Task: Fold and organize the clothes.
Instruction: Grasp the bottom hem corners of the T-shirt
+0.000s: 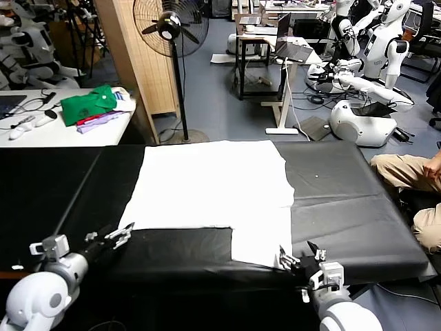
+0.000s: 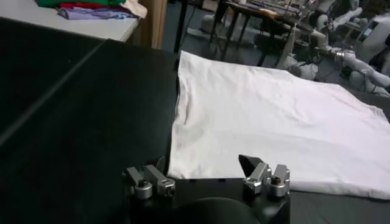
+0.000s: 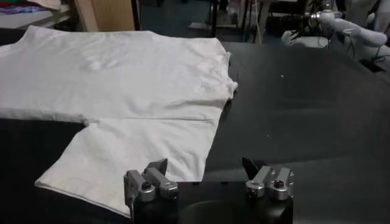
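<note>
The white T-shirt (image 1: pixel 213 183) lies flat on the black table (image 1: pixel 344 200), with a sleeve-like flap reaching toward the near edge on the right. No lettering shows. My left gripper (image 1: pixel 117 236) is open and empty, low over the table just at the shirt's near left corner; the shirt also shows in the left wrist view (image 2: pixel 262 115) ahead of the left gripper (image 2: pixel 204 170). My right gripper (image 1: pixel 298 256) is open and empty at the flap's near right corner. In the right wrist view the shirt (image 3: pixel 134 79) spreads beyond the right gripper (image 3: pixel 204 165).
A white desk at the back left holds a green garment (image 1: pixel 89 103) and a purple cloth (image 1: pixel 100 123). A standing fan (image 1: pixel 171 27) and a wooden partition stand behind the table. A seated person (image 1: pixel 413 179) is at the right; other robots (image 1: pixel 365 103) stand behind.
</note>
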Available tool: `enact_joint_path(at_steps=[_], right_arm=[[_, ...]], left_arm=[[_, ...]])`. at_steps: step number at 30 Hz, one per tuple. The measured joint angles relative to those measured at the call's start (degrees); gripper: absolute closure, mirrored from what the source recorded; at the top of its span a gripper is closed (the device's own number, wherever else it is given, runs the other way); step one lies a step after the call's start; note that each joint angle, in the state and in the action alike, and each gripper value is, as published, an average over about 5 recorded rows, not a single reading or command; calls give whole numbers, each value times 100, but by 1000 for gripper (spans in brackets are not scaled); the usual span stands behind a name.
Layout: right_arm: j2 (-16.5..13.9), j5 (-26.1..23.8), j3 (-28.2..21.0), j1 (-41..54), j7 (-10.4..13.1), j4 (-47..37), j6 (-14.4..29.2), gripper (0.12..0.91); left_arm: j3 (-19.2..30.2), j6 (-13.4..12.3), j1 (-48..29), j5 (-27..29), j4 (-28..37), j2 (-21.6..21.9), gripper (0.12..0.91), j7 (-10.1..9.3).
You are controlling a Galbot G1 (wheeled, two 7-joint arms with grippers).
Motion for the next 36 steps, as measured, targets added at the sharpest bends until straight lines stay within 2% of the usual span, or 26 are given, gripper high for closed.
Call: enact_joint_path(at_steps=[5, 12, 15, 17, 19, 26, 28, 30, 36], right_arm=[[27, -79, -62, 38, -40, -104, 31, 227], [87, -214, -172, 55, -43, -243, 40, 227], [103, -246, -201, 42, -41, -273, 44, 249], [116, -270, -217, 34, -38, -291, 45, 319], [131, -292, -230, 21, -32, -305, 47, 412], [143, -306, -206, -68, 88, -240, 19, 805], [148, -282, -173, -124, 139, -163, -34, 872], [159, -247, -135, -200, 218, -38, -127, 906], [174, -70, 43, -636, 544, 640, -424, 905]], left_arm=[[59, -12, -76, 291, 93, -24, 232, 108], [195, 9, -278, 475, 419, -105, 232, 112], [259, 10, -357, 509, 571, -114, 261, 121], [306, -5, -399, 534, 665, -126, 330, 130], [349, -31, -427, 566, 742, -145, 438, 136], [436, -128, -481, 732, 929, -175, 821, 123], [438, -128, -464, 718, 934, -171, 886, 131], [433, -120, -422, 681, 899, -165, 902, 155], [317, -17, -173, 524, 504, -132, 903, 164]])
